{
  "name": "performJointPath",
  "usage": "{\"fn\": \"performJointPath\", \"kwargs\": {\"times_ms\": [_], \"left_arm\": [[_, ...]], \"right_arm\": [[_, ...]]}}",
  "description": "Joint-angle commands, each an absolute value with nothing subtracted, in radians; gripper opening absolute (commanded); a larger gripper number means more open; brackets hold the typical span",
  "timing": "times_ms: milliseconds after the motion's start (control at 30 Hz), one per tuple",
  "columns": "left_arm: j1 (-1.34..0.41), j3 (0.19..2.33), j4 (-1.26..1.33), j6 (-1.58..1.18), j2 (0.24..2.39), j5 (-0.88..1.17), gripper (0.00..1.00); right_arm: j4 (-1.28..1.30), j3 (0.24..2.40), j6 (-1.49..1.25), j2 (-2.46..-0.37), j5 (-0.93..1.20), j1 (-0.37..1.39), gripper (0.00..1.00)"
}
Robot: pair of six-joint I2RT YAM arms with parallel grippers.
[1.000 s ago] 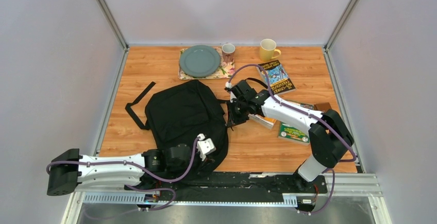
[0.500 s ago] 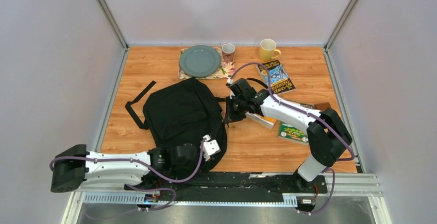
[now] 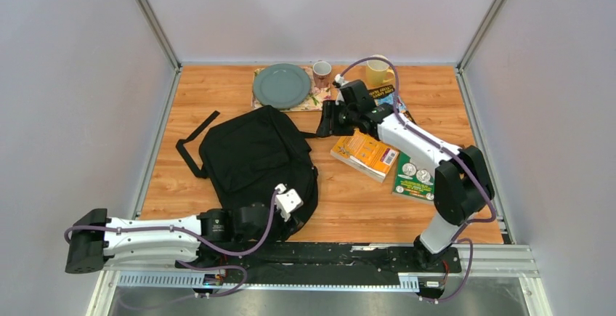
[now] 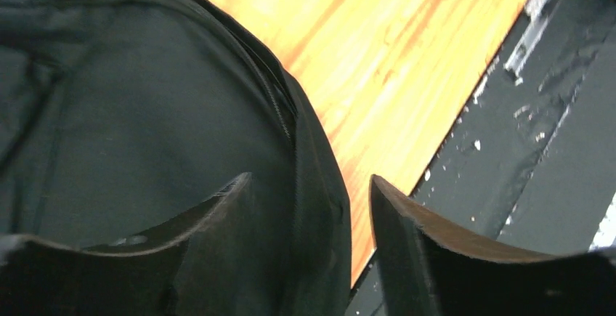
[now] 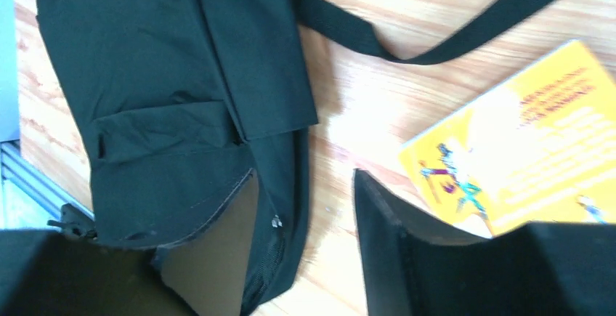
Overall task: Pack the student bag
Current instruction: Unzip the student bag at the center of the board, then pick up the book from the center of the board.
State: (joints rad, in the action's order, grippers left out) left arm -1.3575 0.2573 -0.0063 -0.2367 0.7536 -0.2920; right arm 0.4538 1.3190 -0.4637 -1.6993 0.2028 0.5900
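At the near edge of the wooden table [image 3: 349,211], the left gripper [image 4: 309,181] hangs over the near rim of the large black soft fabric backpack [image 3: 250,156]. Its jaws stand well apart on either side of the zippered edge and clamp nothing. The backpack lies flat on the left half of the table, with a long black strap [image 3: 192,145] trailing off its left side. To its right an orange paperback book lies flat, and just beyond that a green paperback book. The right gripper [image 5: 304,174] hovers off the backpack's far right edge, jaws parted and empty, above bare wood. Along the far edge stand a grey-green round plate [image 3: 281,86] on a floral mat [image 3: 317,101], a small patterned cup [image 3: 321,73] and a yellow mug [image 3: 376,73].
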Motion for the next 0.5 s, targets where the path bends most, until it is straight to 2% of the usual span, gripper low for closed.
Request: {"fn": "performJointPath", "kwargs": {"times_ms": [0, 233, 267, 333, 433, 467], "left_arm": [[-1.361, 0.391, -0.095, -0.273, 0.726, -0.388, 0.76], [-1.359, 0.573, -0.183, -0.27, 0.768, -0.453, 0.79], [-1.358, 0.583, -0.151, -0.246, 0.778, -0.448, 0.81], [-1.332, 0.616, -0.12, -0.229, 0.824, -0.433, 0.92], [-1.182, 0.708, -0.11, -0.282, 0.922, -0.289, 0.92], [-1.151, 0.731, -0.126, -0.373, 0.949, -0.285, 0.92]], "right_arm": [[0.486, 1.273, -0.419, -1.539, 0.137, 0.536, 0.56], [0.594, 1.132, -0.446, -1.346, 0.023, 0.318, 0.59], [0.594, 1.088, -0.457, -1.323, 0.021, 0.287, 0.61], [0.571, 1.045, -0.472, -1.258, 0.047, 0.192, 0.63], [0.557, 1.012, -0.466, -1.226, 0.055, 0.092, 0.65], [0.56, 1.012, -0.448, -1.223, 0.081, 0.071, 0.66]]}}
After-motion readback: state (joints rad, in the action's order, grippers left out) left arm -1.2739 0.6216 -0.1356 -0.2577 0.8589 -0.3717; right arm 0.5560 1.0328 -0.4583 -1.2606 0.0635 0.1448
